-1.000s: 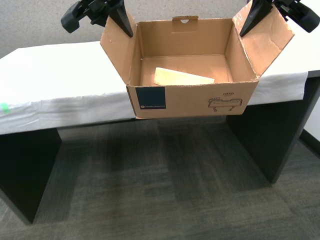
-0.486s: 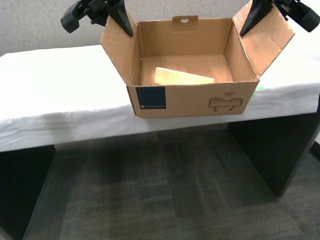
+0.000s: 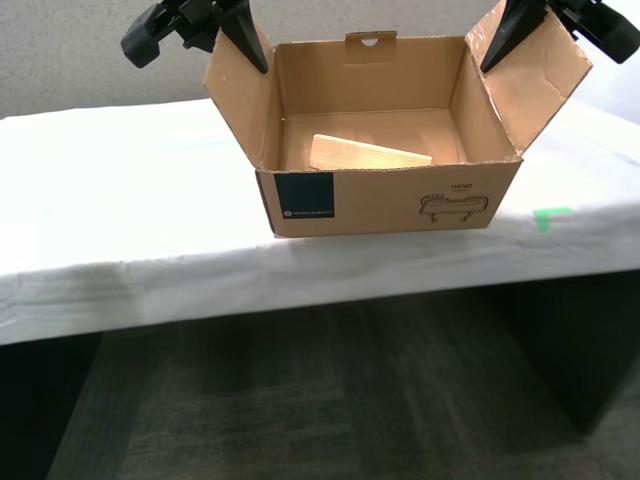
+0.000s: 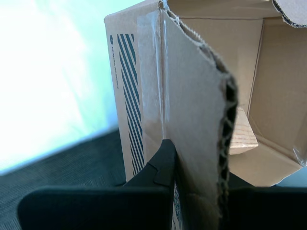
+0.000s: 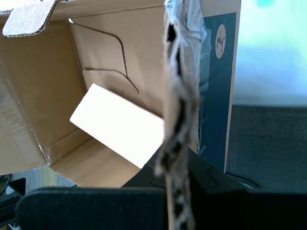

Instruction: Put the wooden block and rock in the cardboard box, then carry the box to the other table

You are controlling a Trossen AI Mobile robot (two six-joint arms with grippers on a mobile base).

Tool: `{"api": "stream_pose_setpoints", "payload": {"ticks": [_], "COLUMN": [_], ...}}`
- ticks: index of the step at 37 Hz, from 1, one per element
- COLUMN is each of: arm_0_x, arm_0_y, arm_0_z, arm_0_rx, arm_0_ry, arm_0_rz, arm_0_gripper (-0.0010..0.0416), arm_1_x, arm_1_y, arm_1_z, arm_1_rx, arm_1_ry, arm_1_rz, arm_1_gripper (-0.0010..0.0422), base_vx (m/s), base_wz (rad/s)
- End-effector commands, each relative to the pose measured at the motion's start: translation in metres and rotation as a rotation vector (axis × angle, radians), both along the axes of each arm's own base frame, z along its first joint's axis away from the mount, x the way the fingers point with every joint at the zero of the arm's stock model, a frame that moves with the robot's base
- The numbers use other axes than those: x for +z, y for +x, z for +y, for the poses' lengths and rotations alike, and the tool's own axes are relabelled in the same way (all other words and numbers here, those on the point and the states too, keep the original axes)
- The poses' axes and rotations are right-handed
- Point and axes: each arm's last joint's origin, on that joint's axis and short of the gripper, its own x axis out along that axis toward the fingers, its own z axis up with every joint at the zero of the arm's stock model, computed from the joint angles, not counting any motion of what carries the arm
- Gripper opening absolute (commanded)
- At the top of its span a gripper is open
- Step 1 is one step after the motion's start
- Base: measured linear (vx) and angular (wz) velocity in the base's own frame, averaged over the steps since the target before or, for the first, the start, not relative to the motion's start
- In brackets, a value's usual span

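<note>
The brown cardboard box (image 3: 390, 200) hangs between my two grippers over the other table (image 3: 120, 200), which is covered in white cloth. I cannot tell whether its bottom touches the cloth. The pale wooden block (image 3: 365, 155) lies tilted on the box floor and also shows as the block (image 5: 120, 127) and its end grain (image 4: 242, 134). My first gripper (image 3: 500, 45) is shut on the side flap at the exterior view's right, its grip (image 5: 177, 165) pinching the flap edge. My second gripper (image 3: 250, 45) is shut on the opposite flap (image 4: 199, 167). The rock is hidden.
A green tape mark (image 3: 548, 215) sits on the cloth near the box's corner at the exterior view's right. Dark carpet (image 3: 330, 400) lies below the table's front edge, with a dark table leg (image 3: 570, 350) at the exterior view's right. A grey wall (image 3: 60, 50) stands behind.
The camera has moved toward the table: the cloth top now fills more of the view and the green mark has appeared. The box stays held the same way in both grippers.
</note>
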Motion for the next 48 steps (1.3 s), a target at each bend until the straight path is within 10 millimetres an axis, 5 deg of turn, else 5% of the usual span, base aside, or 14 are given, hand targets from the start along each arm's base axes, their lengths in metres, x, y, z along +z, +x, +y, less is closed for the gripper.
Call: {"api": "stream_pose_setpoints", "payload": {"ticks": [1,48], "arm_0_x": [0.0012,0.0012], "arm_0_y": [0.0001,-0.0024], "arm_0_z": [0.0012,0.0082], "arm_0_rx": [0.008,0.030], "arm_0_ry": [0.019,0.019], "arm_0_rz": [-0.003,0.001], "arm_0_gripper": [-0.0001,-0.0001], "arm_1_x": [0.0010,-0.0017], "arm_1_y": [-0.0002,-0.0043], "arm_1_z": [-0.0011,0.0021], "arm_1_rx": [-0.007,-0.094], "arm_1_ry": [-0.015,0.045], "arm_1_rz": [0.001,-0.006], "arm_1_gripper": [-0.0001,-0.0001], "base_vx": [0.206,0.181], "base_wz": [0.188,0.120]}}
